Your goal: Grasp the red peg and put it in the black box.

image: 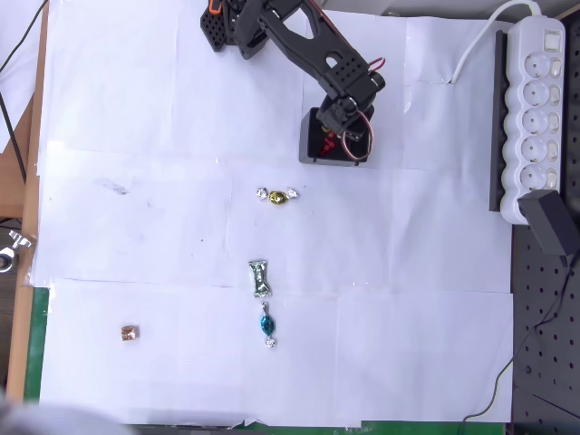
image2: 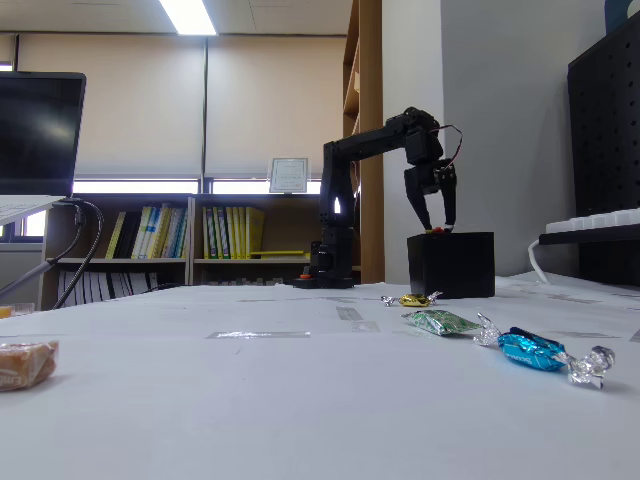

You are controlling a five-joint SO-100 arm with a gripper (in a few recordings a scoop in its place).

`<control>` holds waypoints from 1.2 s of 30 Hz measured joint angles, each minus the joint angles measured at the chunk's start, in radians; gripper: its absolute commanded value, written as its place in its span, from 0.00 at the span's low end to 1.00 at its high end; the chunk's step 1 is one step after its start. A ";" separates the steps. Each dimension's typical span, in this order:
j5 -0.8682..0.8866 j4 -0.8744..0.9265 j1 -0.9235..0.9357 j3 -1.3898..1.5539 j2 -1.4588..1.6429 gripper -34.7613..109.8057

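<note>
Closest to the lens in the fixed view sits a caramel-brown candy [image2: 22,364] at the left edge, and over on the right a blue wrapped candy [image2: 532,351] with a green one [image2: 441,322] just behind it, and a gold one [image2: 413,299] farther back, all on the white paper-covered surface [image2: 300,400]. Now to the action: the black arm [image2: 375,145] reaches over from its base and hangs the pincer [image2: 438,222] right at the top of the black box [image2: 451,266], a small dark cube with thin walls. From overhead, the pincer [image: 337,136] is down inside the box's [image: 309,143] open mouth, and red bits show there among the fingers. Which of them is the red peg, I cannot tell; it is too small and crowded. From the side the fingers stand parted, tips at the rim, with a speck of red-orange between them. Whether they pinch anything is not clear.
</note>
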 measured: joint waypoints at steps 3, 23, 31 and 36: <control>-0.003 -0.020 0.000 0.000 0.003 0.24; -0.037 0.003 0.000 0.069 0.021 0.44; -0.037 0.017 0.009 0.069 0.021 0.55; -0.037 0.017 0.009 0.069 0.021 0.55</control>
